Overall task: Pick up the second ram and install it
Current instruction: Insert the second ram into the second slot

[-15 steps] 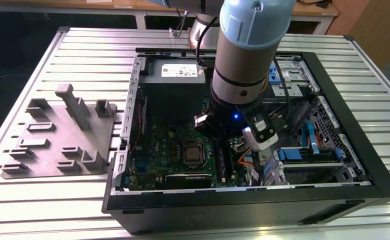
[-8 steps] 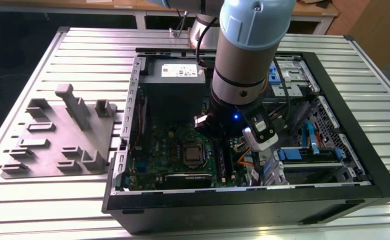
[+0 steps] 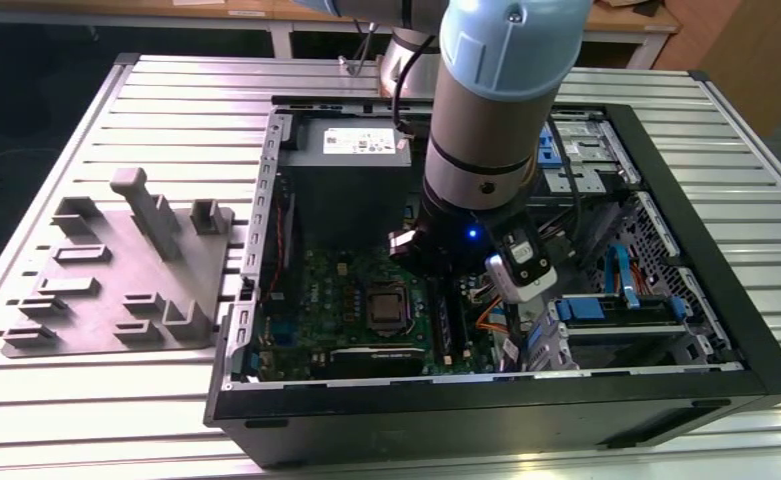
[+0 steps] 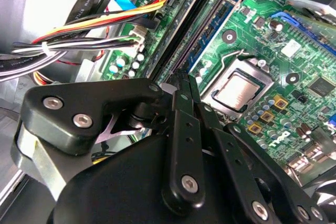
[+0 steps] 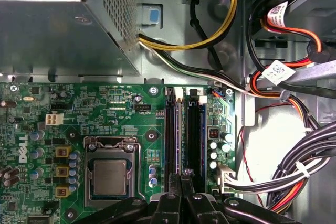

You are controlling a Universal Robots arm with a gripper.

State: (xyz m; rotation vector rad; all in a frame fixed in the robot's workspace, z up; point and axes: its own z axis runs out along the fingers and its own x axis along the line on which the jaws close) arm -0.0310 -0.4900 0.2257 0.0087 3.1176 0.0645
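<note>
The second ram appears edge-on as a thin strip standing between two long black slot rails on the green motherboard. My gripper is at the strip's near end with its black fingers pressed together on it. In the second wrist view the fingertips meet right at the slot line. In the exterior view the arm's wrist reaches down into the open computer case, over the board's slot area.
The silver processor lies beside the slots. Bundles of black, orange and yellow cables crowd the other side. A grey power supply box fills the case's far end. A grey parts fixture sits on the slatted table at the exterior view's left.
</note>
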